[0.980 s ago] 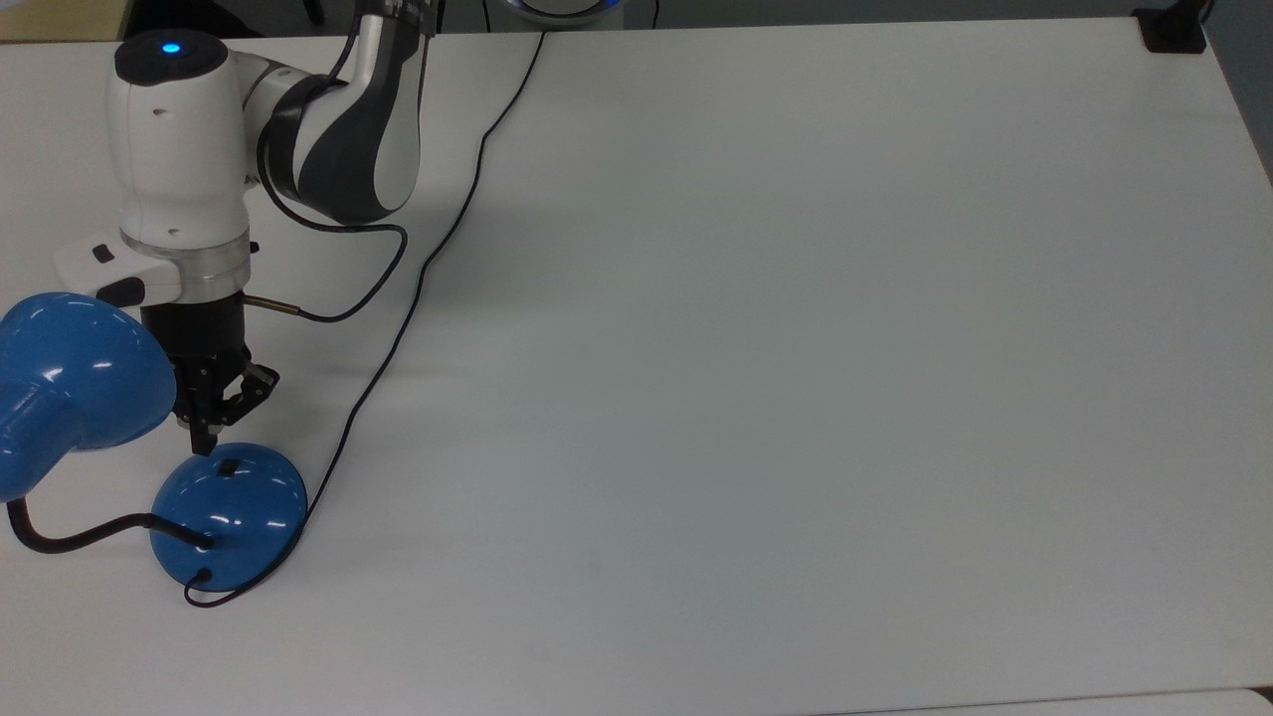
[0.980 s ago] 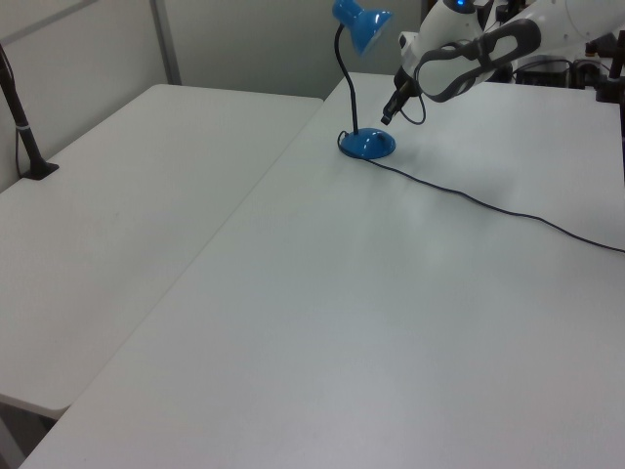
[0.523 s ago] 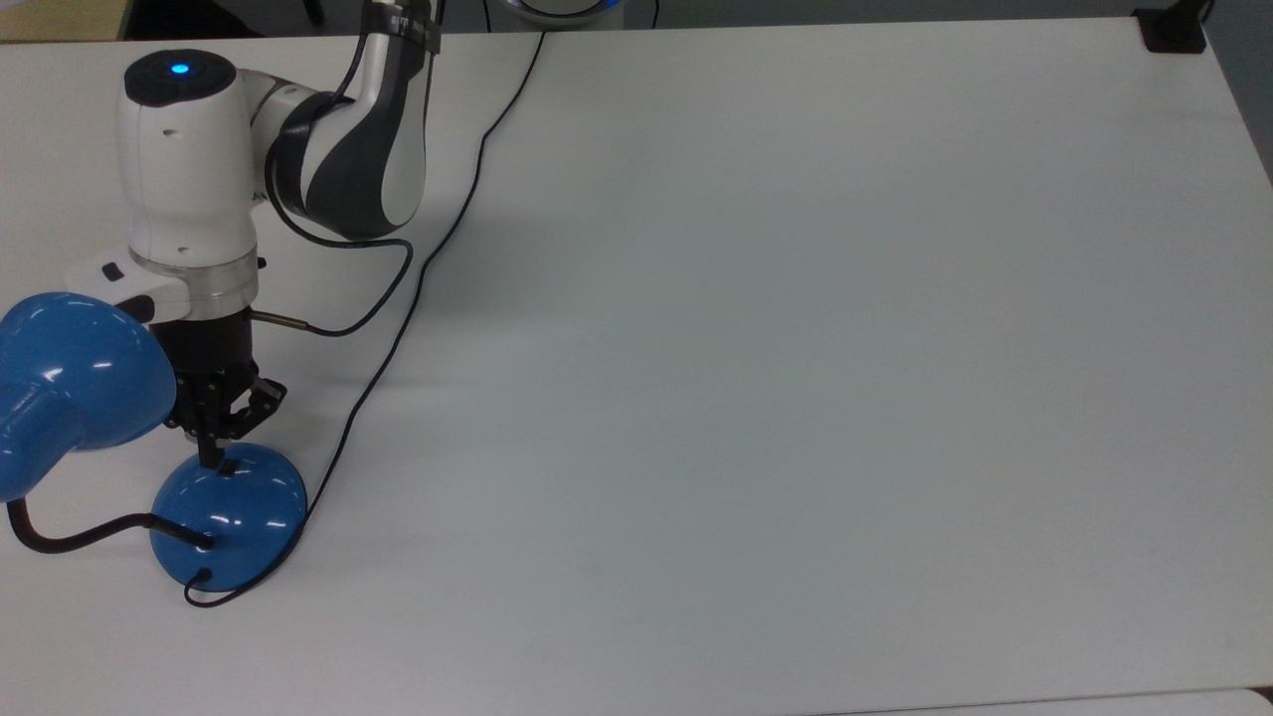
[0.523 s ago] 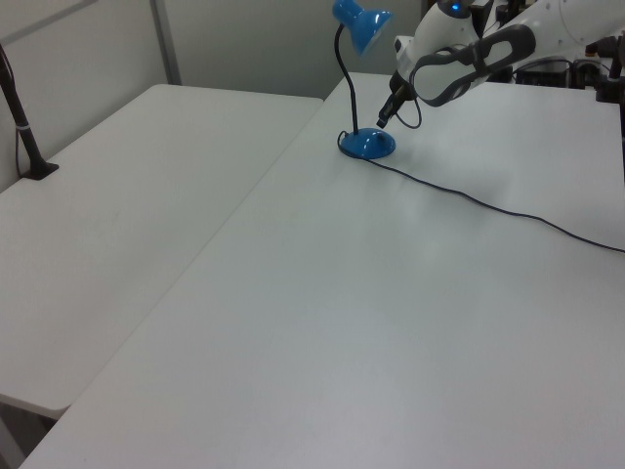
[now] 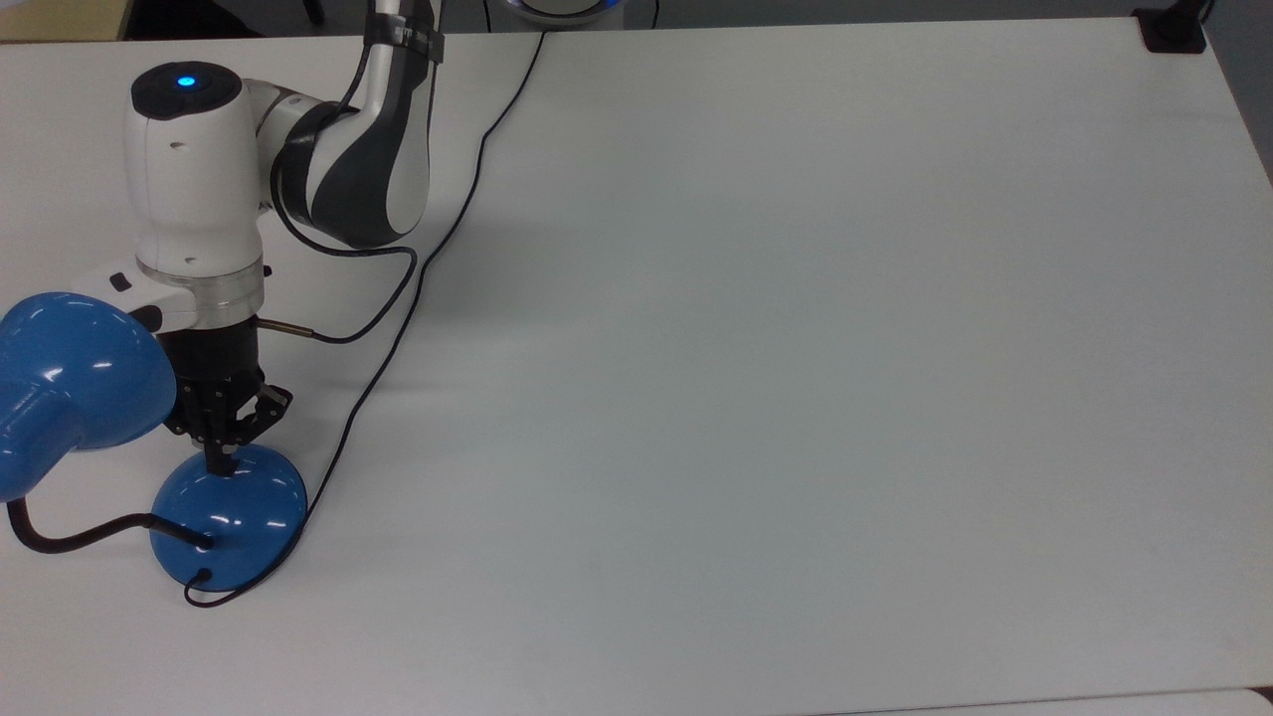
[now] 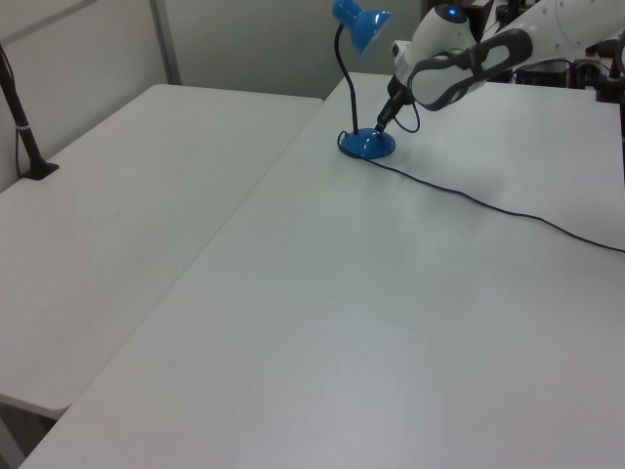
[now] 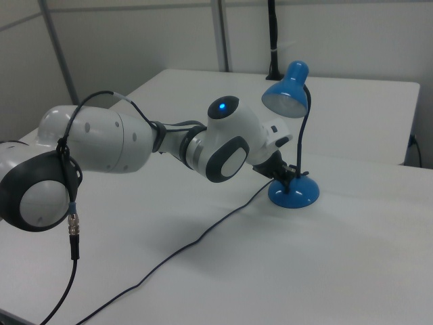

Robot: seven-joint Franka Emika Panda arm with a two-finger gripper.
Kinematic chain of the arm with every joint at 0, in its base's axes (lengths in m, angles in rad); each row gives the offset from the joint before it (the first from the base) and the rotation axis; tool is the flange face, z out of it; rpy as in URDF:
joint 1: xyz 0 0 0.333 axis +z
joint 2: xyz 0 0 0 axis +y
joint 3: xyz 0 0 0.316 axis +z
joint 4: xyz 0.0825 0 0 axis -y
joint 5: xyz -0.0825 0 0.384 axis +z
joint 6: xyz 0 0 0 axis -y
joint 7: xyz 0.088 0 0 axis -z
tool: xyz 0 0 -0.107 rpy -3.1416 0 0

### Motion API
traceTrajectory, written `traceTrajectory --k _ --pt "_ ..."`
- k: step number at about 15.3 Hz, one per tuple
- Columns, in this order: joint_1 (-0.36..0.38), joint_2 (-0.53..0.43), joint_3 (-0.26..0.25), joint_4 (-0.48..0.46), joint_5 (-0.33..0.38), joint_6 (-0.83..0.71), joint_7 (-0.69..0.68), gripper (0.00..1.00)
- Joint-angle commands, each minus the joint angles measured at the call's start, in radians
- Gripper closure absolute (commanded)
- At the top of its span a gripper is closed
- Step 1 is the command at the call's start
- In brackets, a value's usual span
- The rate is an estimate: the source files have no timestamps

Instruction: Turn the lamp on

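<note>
Near the left edge of the white worktop (image 5: 796,348), as the top view shows it, stands the lamp (image 5: 228,515), toward that view's lower left corner. Its round blue base rests flat on the surface, a black bendable neck curves out of the base toward the top view's left, and the glossy blue shade hangs above and to the left of the base in that view. In the right view the lamp (image 7: 293,191) has its neck rising upright and its shade tilted, with the opening turned toward the arm. In the left view the lamp (image 6: 368,145) sits at the far end of the worktop, close to the seam with the neighbouring table (image 6: 117,195).

A thin black cord (image 5: 418,278) leaves the base, loops once beside it and runs across the worktop to the far edge in the top view.

The gripper (image 5: 217,459) points down at the base, its tip touching the top of the dome on the side facing the arm. The jaws are pressed together into a single narrow point. In the right view the gripper (image 7: 289,175) meets the base beside the foot of the neck. The white and dark grey arm (image 5: 194,189) reaches in from the far edge in the top view, with a blue light glowing on its wrist.
</note>
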Motion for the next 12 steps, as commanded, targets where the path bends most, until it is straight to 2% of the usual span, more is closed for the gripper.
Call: traceTrajectory --k 1,12 --pt "0.005 0.021 0.001 0.024 0.021 0.016 -0.019 1.00" --pt "0.005 0.052 0.001 0.057 0.018 0.016 -0.021 1.00"
